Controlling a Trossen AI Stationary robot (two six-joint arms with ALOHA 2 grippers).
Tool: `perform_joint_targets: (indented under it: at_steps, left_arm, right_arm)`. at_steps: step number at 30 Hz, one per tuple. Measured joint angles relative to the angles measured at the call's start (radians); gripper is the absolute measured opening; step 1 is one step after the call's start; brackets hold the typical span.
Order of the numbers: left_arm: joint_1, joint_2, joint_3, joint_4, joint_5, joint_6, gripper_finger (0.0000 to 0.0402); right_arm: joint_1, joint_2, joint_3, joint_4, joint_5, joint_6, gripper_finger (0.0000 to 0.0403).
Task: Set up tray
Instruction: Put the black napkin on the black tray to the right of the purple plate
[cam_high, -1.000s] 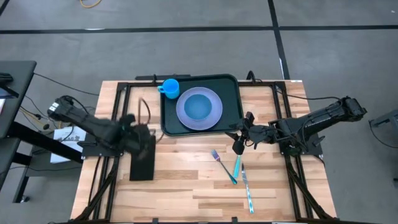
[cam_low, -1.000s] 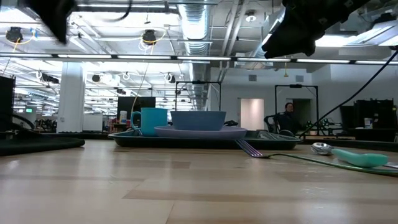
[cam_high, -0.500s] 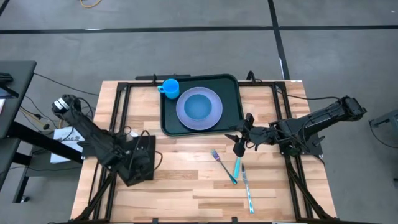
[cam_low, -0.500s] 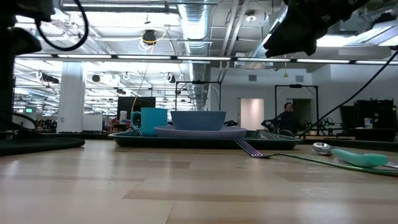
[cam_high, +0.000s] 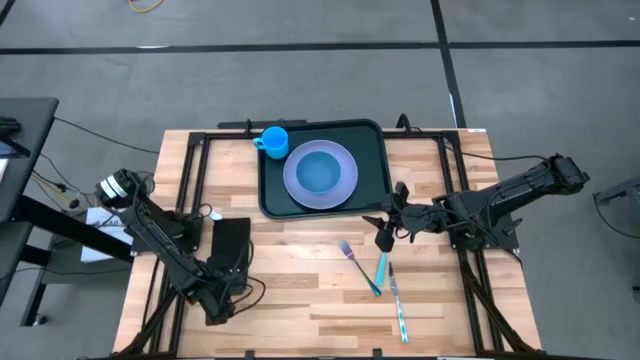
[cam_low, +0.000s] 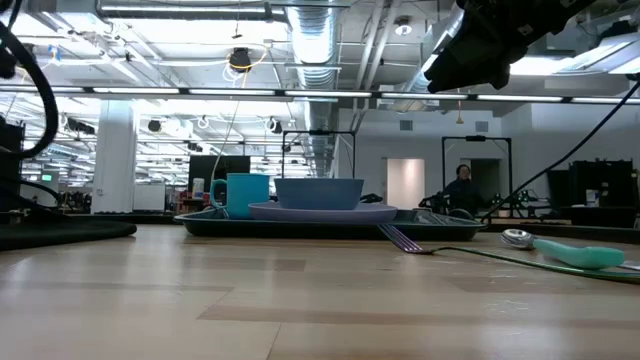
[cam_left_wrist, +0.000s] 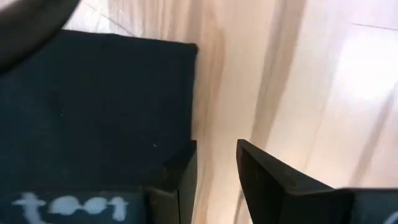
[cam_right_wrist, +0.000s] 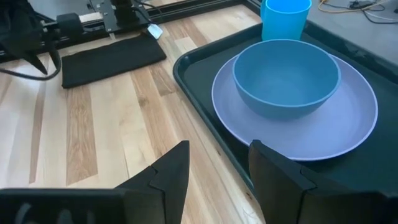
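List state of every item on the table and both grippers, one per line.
tray: flat on table, holding plate and cup.
plate: on tray, bowl on it.
bowl: upright, empty.
cup: upright on tray.
fork: on table.
spoon: on table.
black mat: flat on table.
left gripper: open, empty.
right gripper: open, empty.

Fork (cam_high: 347, 250), spoon (cam_high: 381, 266), knife (cam_high: 397, 300) — bare wood; black mat (cam_high: 231, 243) apart.

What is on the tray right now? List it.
On the tray sit a lavender plate with a blue bowl on it, and a blue cup at one corner beside the plate. The tray floor under the plate is hidden.
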Motion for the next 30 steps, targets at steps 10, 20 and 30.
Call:
perform_joint_targets:
  at_steps: [10, 20, 30]
  left_arm:
    - [0.0, 0.041, 0.0, -0.077, 0.005, 0.0, 0.01]
    - [0.001, 0.042, 0.006, -0.088, -0.028, -0.004, 0.01]
    - [0.001, 0.122, -0.003, -0.055, -0.012, 0.069, 0.01]
  right_arm:
    - [0.0, 0.0, 0.0, 0.0, 0.0, 0.001, 0.0154]
    - [0.0, 0.0, 0.0, 0.001, 0.0, 0.001, 0.0154]
    - [0.0, 0.0, -0.003, 0.005, 0.0, 0.001, 0.0154]
